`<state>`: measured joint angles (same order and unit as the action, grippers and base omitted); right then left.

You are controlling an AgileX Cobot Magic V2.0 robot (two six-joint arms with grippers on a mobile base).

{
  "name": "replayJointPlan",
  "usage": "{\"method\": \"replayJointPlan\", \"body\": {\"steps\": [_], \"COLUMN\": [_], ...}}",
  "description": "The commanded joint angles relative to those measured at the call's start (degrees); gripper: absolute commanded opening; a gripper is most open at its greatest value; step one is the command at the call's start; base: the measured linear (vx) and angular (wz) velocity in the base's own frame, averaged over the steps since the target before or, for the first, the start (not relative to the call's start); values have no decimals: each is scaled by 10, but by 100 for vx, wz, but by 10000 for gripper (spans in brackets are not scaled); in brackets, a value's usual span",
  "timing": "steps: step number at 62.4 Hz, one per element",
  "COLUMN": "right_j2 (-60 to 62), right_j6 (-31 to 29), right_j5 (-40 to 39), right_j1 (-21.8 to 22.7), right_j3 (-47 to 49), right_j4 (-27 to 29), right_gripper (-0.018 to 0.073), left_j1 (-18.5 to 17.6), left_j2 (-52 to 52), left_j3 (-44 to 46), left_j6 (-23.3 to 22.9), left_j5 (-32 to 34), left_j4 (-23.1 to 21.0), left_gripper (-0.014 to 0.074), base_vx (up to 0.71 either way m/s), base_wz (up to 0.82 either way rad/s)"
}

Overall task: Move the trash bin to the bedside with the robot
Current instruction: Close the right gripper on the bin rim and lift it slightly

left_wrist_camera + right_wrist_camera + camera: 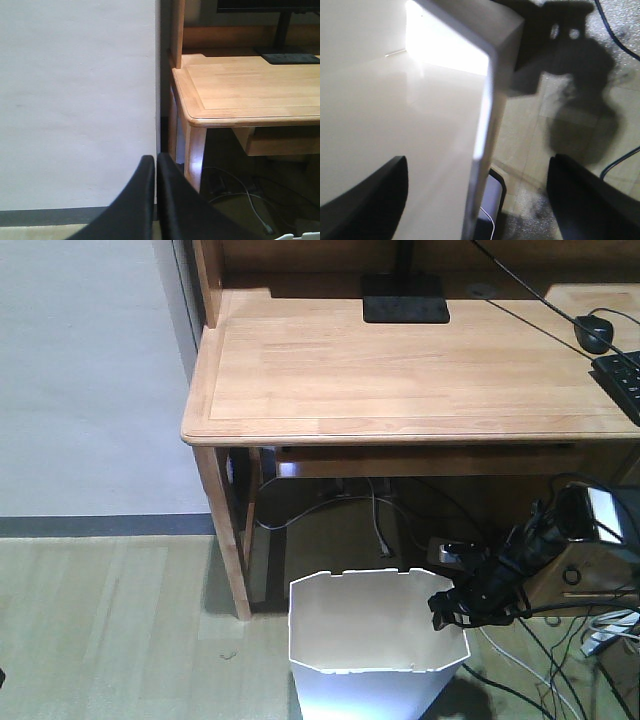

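Plainly, the trash bin (372, 635) stands upright, mouth upward.

Light wood worktop (400, 370) with a rounded edge, a raised side panel (208, 270) at its left rear corner, a shallow rail (420, 462) under its front and a square leg (222, 530) at its left front corner. Left of the worktop is a plain off-white wall (80, 370) ending in a dark grey baseboard (100, 525), with pale greenish wood-look floor (110, 630) in front of and under the worktop. Even light from above, deep shadow under the worktop, loose cables (375, 515) lying there.
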<state>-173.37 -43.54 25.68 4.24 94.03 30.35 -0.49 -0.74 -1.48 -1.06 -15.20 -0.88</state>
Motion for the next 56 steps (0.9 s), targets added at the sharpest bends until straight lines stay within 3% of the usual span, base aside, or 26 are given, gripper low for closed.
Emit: {"method": "replayJointPlan", "body": {"steps": [1, 9, 19, 24, 44, 56], "right_j2": [11, -15, -36, -39, 9, 72], "right_j6": [6, 28, 41, 42, -21, -160], "right_j5": [38, 56, 94, 105, 67, 40], "right_j1": [2, 2, 2, 2, 4, 4], "right_j3": [37, 71, 109, 122, 76, -19], "right_j4": [-3, -3, -3, -1, 57, 158], "right_gripper": [508, 369, 84, -16, -6, -6], "left_j1": [-3, -3, -3, -3, -3, -3], "left_j2": [-8, -8, -8, -8, -8, -8], "left_j3": [-11, -11, -11, -11, -11, -11], "left_j6": [-3, -3, -3, -3, -3, -3], "left_j5": [40, 40, 40, 40, 40, 40], "left_j4": [-2, -2, -2, -2, -2, -2], "left_gripper": [-6, -6, -6, -6, -6, -6], "base_vx": [0, 0, 0, 0, 0, 0], "base_wz": [0, 0, 0, 0, 0, 0]}}
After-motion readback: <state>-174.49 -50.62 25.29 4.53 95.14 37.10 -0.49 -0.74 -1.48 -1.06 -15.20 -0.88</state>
